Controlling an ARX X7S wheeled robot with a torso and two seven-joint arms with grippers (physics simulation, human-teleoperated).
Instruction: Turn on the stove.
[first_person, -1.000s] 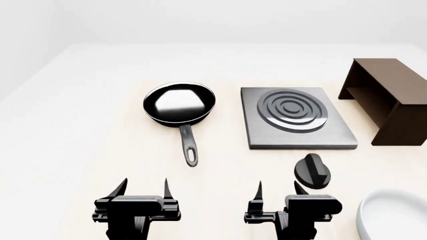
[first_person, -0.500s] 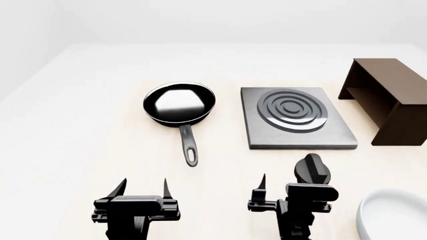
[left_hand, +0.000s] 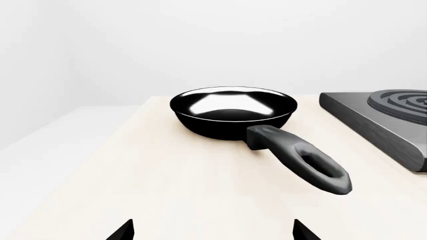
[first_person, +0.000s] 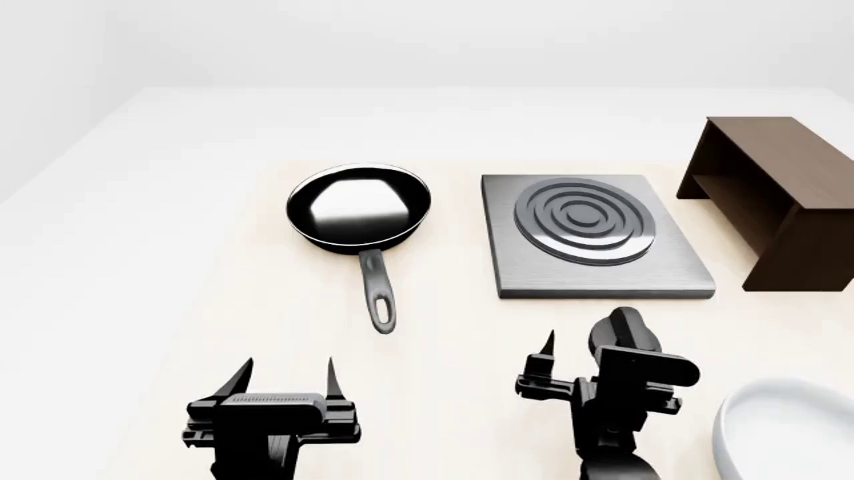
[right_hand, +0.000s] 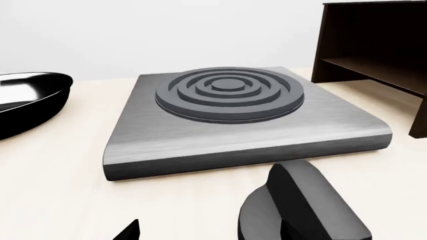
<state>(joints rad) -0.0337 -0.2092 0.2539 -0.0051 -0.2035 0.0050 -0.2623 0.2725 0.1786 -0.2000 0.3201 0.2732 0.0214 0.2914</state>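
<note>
Since a moment ago, the right tool (first_person: 571, 352) has been moved up to the knob (first_person: 625, 331), just in front of the stove (first_person: 594, 238) on the worktop (first_person: 174, 250), spread wide with only its right finger at it, and the knob could be knocked aside if pushed further.

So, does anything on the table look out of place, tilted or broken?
One oddity: the knob sits loose on the table, in front of the stove, not mounted on it. The frying pan lies flat and empty, the wooden box stands upright. No spill or damage shows.
</note>
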